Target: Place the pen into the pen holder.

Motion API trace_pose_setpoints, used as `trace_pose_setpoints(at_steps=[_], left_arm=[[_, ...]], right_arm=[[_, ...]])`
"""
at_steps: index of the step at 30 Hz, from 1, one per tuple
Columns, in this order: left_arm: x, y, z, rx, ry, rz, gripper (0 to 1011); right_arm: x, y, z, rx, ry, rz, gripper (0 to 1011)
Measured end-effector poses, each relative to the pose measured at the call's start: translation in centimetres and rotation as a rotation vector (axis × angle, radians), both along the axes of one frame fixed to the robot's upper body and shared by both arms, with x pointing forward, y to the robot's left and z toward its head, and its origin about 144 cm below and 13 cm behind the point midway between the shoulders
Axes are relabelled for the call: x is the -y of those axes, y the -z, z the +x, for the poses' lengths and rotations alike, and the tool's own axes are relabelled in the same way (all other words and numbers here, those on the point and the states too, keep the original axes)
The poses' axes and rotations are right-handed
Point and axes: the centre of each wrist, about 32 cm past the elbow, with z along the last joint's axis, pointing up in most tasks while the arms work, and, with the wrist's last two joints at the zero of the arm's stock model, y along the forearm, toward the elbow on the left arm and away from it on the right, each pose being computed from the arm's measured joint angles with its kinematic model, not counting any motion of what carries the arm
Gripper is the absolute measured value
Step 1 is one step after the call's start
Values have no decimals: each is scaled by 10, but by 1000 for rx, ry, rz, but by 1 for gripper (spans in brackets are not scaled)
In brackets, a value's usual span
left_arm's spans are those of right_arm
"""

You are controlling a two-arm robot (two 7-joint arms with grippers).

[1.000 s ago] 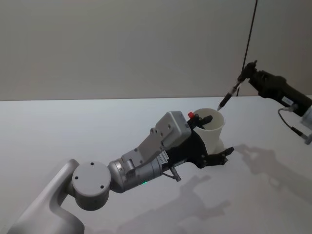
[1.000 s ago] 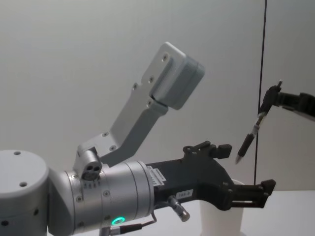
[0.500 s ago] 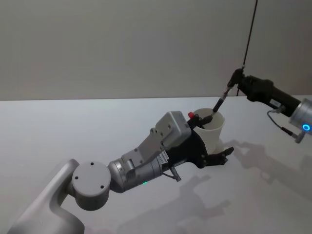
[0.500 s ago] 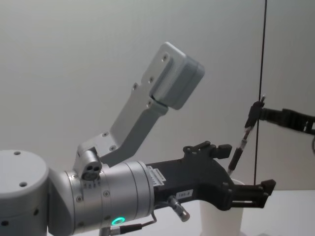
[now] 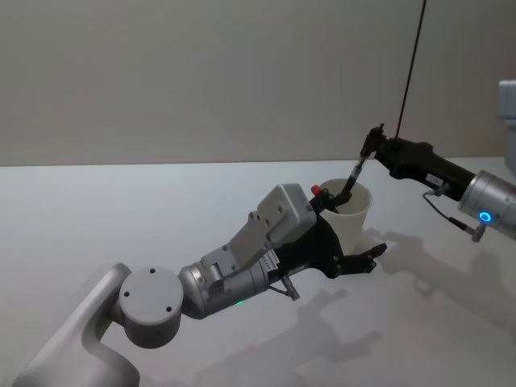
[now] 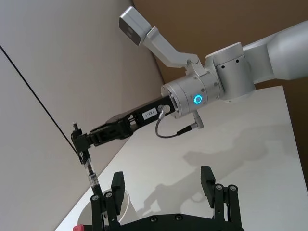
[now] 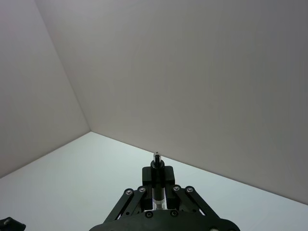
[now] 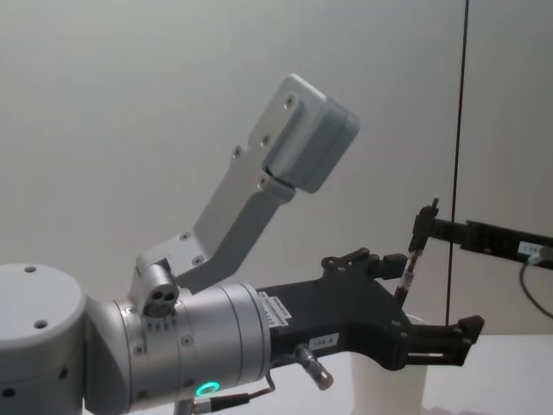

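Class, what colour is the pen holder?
White; the pen holder shows best in the head view.

- The left gripper (image 5: 355,230) flanks the pen holder (image 5: 348,216) at 6 and 9 o'clock; approach from 12 is free.
- The pen (image 5: 355,173) occupies its mouth.

Evenly lit, soft and slightly dim. Faint, blurred arm shadows across the matte white table (image 5: 451,322). No glare; focus sharp throughout.
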Motion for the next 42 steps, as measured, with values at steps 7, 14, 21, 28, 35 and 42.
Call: trace_pose_setpoints(at_steps=[7, 14, 21, 28, 35, 42], left_arm=[[0, 0, 0, 0, 0, 0, 1004], [0, 0, 0, 0, 0, 0, 1004], [0, 0, 0, 0, 0, 0, 1004], [0, 0, 0, 0, 0, 0, 1004], [0, 0, 0, 0, 0, 0, 1004], [0, 0, 0, 0, 0, 0, 1004]], right_arm=[[-6, 6, 2, -4, 2, -28, 138], [-10, 11, 3, -6, 5, -54, 329], [-12, 14, 4, -8, 13, -69, 560], [-11, 15, 3, -7, 21, -72, 804], [-10, 15, 3, -6, 27, -72, 989], [-10, 15, 3, -5, 31, -72, 1001]])
